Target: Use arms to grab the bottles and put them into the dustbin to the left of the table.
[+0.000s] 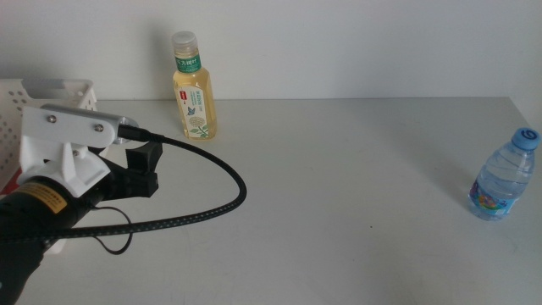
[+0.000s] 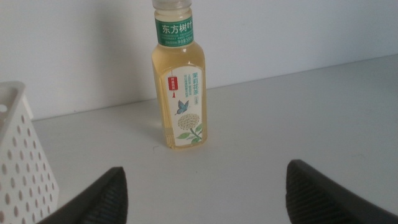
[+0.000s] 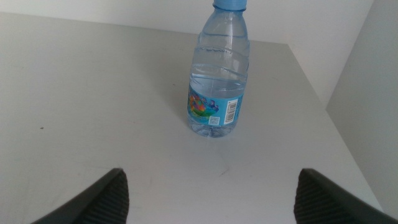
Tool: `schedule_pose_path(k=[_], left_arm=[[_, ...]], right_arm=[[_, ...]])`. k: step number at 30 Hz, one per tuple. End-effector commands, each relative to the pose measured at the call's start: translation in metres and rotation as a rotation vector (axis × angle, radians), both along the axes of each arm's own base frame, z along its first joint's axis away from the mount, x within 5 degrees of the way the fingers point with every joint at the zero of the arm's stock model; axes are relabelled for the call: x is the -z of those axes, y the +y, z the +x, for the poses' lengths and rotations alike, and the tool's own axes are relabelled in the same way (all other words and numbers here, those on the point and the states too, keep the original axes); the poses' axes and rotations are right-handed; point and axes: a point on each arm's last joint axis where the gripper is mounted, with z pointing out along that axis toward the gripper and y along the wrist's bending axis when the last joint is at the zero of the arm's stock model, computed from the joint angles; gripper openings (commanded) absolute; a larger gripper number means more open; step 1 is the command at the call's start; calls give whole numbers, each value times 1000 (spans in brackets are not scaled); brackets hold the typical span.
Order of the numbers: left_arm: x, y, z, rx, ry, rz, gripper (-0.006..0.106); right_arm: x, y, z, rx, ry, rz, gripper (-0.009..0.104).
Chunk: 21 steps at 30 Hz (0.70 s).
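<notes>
On the bench, two bottles stand upright and neither is in the basket yet, so the job looks barely begun. The tea bottle is at 11 o'clock, near the back edge. The left gripper faces it with jaws wide apart, holding nothing, just beside the basket at 9 o'clock. The water bottle is at 3 o'clock, close to the right edge. The right gripper faces it, jaws apart too. The middle lies open for moving.
</notes>
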Motion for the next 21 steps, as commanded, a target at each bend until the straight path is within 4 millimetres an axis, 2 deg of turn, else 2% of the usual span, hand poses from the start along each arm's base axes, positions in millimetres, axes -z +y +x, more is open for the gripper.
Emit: schedule_pose_path(k=[1,3,9,21], left_arm=[[-16,-3,9,-6,-162,-53,89],[-11,-5,18,-9,-174,-54,94],[4,-15,51,-7,-153,-43,94],[13,-36,125,-13,-163,-53,94]], right_arm=[[-11,-1,0,11,-103,-19,68],[-11,-1,0,11,-103,-19,68],[-11,-1,0,11,-103,-19,68],[-11,-1,0,11,-103,-19,68]])
